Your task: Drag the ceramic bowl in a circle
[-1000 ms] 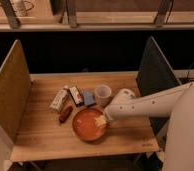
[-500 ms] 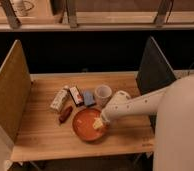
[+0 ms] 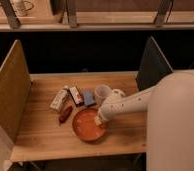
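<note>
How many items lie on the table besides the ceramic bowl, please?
5: white cup behind the ceramic bowl; blue packet, brown box and pale packet left of the cup; dark red item left of the bowl. Claw at the bowl's right rim; its arm may hide more.

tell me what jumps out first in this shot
The bulky white arm fills the picture's right side, reaching in over the wooden table. Its gripper sits at the right rim of the orange-red ceramic bowl near the table's front edge. Behind the bowl lie a white cup and a few small packets.
</note>
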